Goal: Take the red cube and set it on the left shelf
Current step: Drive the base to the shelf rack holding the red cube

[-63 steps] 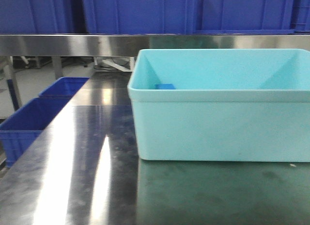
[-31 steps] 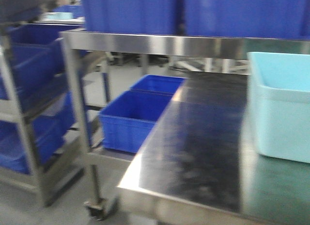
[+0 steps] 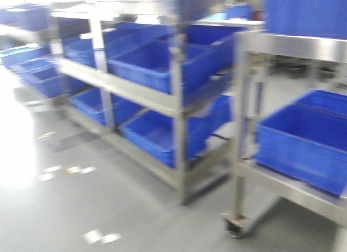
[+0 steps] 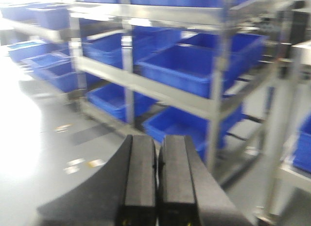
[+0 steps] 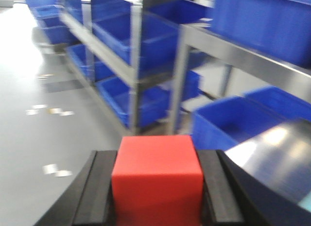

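Note:
In the right wrist view the red cube (image 5: pixel 157 180) fills the space between two black fingers; my right gripper (image 5: pixel 158 187) is shut on it, held in the air above the grey floor. My left gripper (image 4: pixel 157 180) is shut with its two black pads pressed together and nothing between them. The left shelf (image 3: pixel 162 100), a steel rack lined with deep-blue crates, stands ahead across the floor; it shows in all views, also as the left shelf (image 4: pixel 194 75) and the left shelf (image 5: pixel 131 46). Neither gripper appears in the front view.
A second steel frame on castors (image 3: pixel 244 138) with blue crates (image 3: pixel 303 141) stands at the right. A shiny steel tabletop corner (image 5: pixel 277 148) lies at lower right in the right wrist view. Grey floor (image 3: pixel 81 198) with pale marks spreads left.
The front view has swung left: the light-blue bin and steel tabletop have left the picture, and the rack of blue crates with open floor has come into view.

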Controlling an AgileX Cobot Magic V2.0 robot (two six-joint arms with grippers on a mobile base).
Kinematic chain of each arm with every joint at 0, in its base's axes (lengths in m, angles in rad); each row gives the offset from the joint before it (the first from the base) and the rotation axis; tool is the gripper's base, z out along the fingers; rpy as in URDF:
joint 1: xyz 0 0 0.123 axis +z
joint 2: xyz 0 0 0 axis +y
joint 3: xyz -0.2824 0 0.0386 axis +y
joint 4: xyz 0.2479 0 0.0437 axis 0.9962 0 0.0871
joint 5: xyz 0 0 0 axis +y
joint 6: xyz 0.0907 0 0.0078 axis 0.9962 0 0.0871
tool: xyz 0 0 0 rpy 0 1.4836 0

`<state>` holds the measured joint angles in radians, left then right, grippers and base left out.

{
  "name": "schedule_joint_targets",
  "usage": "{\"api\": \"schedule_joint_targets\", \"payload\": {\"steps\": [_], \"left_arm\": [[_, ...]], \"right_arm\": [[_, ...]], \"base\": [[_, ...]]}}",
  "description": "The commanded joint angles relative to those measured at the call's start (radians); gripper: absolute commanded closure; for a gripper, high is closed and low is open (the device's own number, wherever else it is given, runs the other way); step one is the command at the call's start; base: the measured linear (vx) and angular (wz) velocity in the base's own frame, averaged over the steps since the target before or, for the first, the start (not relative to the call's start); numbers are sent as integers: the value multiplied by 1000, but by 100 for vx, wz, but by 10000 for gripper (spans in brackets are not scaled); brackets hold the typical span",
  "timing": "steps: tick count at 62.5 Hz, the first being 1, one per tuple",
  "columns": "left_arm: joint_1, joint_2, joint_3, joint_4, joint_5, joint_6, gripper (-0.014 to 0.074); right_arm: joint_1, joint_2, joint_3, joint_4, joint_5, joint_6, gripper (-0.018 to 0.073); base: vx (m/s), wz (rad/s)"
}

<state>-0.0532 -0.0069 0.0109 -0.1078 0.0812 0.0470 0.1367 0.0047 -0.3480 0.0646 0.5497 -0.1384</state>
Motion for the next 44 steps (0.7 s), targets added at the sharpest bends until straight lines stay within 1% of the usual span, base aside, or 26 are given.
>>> {"api": "schedule_joint_targets", "payload": {"steps": [1, 22, 36, 44], "left_arm": [[-5, -14, 24, -5, -89, -7, 495], [-5, -14, 24, -5, -89, -7, 495], [-5, -14, 24, -5, -89, -7, 495], [-5, -14, 24, -5, -89, -7, 495]], "right_arm": [[-6, 24, -23, -3, -85, -2, 408], [-6, 24, -23, -3, -85, -2, 408], [-6, 24, -23, -3, -85, -2, 408], [-6, 24, -23, -3, -85, -2, 408]], "base": [[-8, 85], [-8, 84], [-2, 95], [3, 73]]}}
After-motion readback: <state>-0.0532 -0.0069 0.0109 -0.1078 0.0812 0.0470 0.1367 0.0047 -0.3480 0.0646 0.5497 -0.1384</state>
